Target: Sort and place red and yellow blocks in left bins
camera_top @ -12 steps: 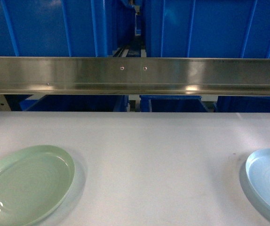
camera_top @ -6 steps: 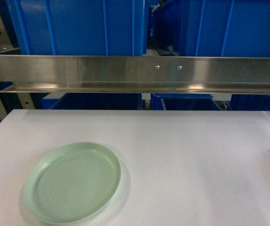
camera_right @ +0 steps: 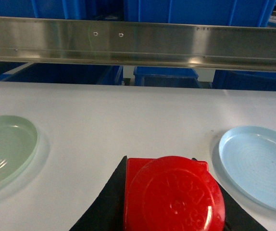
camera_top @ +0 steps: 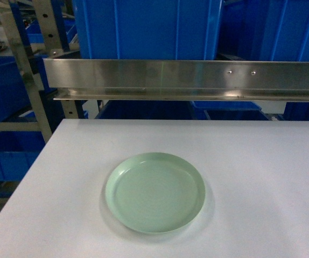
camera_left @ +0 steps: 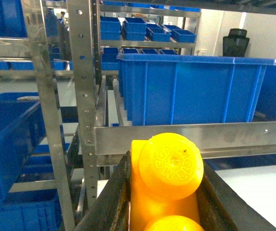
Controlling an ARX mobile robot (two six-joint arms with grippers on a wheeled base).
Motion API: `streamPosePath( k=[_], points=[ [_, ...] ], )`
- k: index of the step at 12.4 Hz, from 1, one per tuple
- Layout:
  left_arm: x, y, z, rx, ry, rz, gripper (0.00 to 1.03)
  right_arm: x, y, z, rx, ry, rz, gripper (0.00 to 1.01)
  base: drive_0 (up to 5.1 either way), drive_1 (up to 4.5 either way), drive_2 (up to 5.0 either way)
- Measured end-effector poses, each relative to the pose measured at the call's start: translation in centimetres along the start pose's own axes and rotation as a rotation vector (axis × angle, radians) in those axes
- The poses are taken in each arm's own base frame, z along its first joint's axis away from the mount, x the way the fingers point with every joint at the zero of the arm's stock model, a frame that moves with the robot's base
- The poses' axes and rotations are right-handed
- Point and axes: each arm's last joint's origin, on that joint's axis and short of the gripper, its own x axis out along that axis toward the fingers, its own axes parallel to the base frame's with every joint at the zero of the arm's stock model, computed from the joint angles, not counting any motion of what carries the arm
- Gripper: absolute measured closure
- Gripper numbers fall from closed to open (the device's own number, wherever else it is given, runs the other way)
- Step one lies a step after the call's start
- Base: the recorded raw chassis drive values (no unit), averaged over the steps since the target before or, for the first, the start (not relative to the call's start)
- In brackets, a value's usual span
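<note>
In the left wrist view my left gripper point(camera_left: 166, 162) is shut on the orange-yellow block point(camera_left: 169, 180), whose round studs face the camera between the black fingers point(camera_left: 110, 202). Ahead of it a large blue bin point(camera_left: 191, 91) stands on the steel rack, and another blue bin point(camera_left: 6, 139) sits lower on the left. In the right wrist view my right gripper point(camera_right: 159, 161) is shut on the red block point(camera_right: 172, 197), held well above the white table point(camera_right: 128, 115). Neither gripper shows in the head view, where blue bins point(camera_top: 144, 29) fill the rack and more bins point(camera_top: 6, 153) stand at the left.
A pale green plate point(camera_top: 154, 192) lies on the white table point(camera_top: 262, 161); a pale blue plate point(camera_right: 258, 163) lies to the right of the red block. A steel rail point(camera_top: 187, 78) crosses behind the table, and a perforated steel upright point(camera_left: 85, 96) stands just ahead of the left gripper.
The head view has swung left. The green plate has shifted from the lower left to the middle, the pale blue plate has left the view, and the rack upright and left-hand bins have come in.
</note>
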Motion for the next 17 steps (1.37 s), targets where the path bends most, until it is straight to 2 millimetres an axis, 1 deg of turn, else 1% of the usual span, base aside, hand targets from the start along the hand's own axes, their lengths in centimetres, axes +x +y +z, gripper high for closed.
streamPosePath(
  k=[17],
  points=[
    [-0.01,0.01,0.01,0.0,0.0,0.0,0.76,0.0,0.0,-0.01,0.0,0.0,0.0,0.74,-5.0,2.41,2.4]
  ],
)
